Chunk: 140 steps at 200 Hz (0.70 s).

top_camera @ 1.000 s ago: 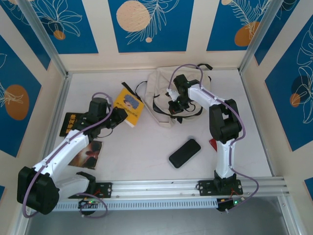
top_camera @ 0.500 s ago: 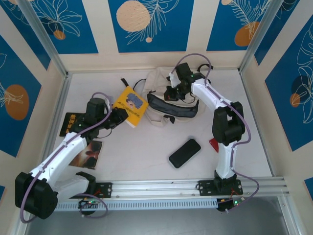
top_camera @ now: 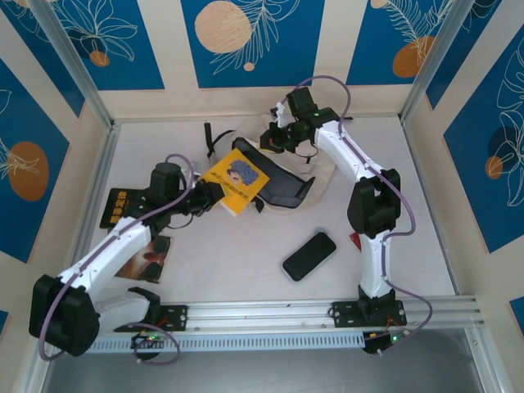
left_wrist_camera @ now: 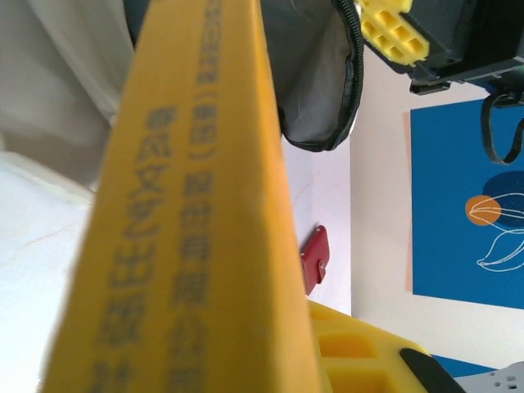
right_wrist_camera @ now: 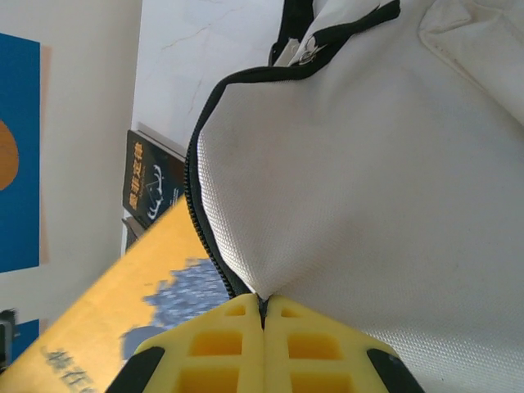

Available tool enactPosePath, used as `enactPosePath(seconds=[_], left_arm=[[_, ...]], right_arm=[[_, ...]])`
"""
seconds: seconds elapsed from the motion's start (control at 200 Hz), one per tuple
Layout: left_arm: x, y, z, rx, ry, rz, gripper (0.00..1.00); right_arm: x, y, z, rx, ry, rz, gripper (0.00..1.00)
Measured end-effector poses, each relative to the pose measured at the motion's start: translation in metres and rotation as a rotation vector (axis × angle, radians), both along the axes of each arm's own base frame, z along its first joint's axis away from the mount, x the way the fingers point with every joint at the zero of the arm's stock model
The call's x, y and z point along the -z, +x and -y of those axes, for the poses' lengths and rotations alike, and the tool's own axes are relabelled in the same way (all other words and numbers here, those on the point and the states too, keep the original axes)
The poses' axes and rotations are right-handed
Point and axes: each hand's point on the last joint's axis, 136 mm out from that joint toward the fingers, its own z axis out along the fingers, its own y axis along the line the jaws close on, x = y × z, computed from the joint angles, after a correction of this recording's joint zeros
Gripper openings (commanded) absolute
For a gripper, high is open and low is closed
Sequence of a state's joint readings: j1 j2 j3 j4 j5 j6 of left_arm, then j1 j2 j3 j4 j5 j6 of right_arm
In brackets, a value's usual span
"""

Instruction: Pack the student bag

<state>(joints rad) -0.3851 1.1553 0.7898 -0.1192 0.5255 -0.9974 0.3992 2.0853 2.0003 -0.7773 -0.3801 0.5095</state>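
My right fingers (right_wrist_camera: 221,348) pinch the student bag (right_wrist_camera: 368,164) rim, left fingers (left_wrist_camera: 352,352) the book (left_wrist_camera: 196,205); a slipped rim probably blocks it.

Bright, even light, soft shadows; the near yellow book (left_wrist_camera: 188,213) is blurred.
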Motion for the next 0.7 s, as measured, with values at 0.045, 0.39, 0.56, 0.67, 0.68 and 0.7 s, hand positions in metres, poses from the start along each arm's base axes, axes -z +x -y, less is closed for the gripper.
enactPosePath(seconds=[0.045, 0.39, 0.56, 0.67, 0.68, 0.7], left_arm=[[0.006, 0.001, 0.004, 0.006, -0.001, -0.022, 0.00], [0.055, 0.014, 0.038, 0.030, -0.001, -0.159, 0.00], [0.053, 0.037, 0.056, 0.026, -0.044, -0.138, 0.00], [0.044, 0.058, 0.069, 0.022, -0.078, -0.104, 0.00], [0.043, 0.060, 0.070, 0.021, -0.081, -0.100, 0.00], [0.043, 0.063, 0.073, 0.019, -0.083, -0.097, 0.00]], right_arm=[[-0.002, -0.001, -0.001, 0.000, 0.008, -0.004, 0.00], [-0.020, -0.005, -0.009, -0.018, 0.071, -0.020, 0.00], [-0.033, -0.007, -0.013, -0.037, 0.106, -0.017, 0.00], [-0.039, -0.008, -0.015, -0.047, 0.124, -0.017, 0.00], [-0.039, -0.008, -0.015, -0.048, 0.125, -0.017, 0.00], [-0.039, -0.009, -0.015, -0.049, 0.126, -0.018, 0.00]])
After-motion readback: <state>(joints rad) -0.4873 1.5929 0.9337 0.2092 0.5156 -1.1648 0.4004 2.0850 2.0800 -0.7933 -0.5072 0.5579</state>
